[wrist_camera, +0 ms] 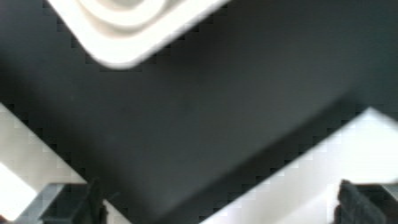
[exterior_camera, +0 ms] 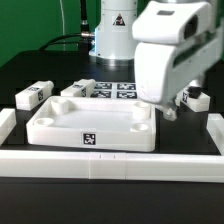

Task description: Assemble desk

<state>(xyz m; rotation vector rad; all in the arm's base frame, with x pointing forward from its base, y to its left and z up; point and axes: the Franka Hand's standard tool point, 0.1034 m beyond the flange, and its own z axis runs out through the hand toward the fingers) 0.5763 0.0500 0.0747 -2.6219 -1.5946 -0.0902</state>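
Observation:
The white desk top [exterior_camera: 90,122], a tray with rounded recesses and a tag on its front wall, lies in the middle of the black table. Three short white legs lie behind it: one at the exterior view's left [exterior_camera: 35,94], one beside it [exterior_camera: 80,89], one at the right [exterior_camera: 193,97]. My gripper [exterior_camera: 171,111] hangs low over the table just right of the top's right end, in front of the right leg. In the wrist view the gripper [wrist_camera: 214,206] is open and empty, over bare black table. A corner of the desk top [wrist_camera: 134,25] shows there, blurred.
The marker board [exterior_camera: 115,89] lies behind the desk top. A long white border rail [exterior_camera: 110,165] runs along the front, with side pieces at the left [exterior_camera: 8,122] and right [exterior_camera: 214,130]. The rail also shows in the wrist view [wrist_camera: 365,150].

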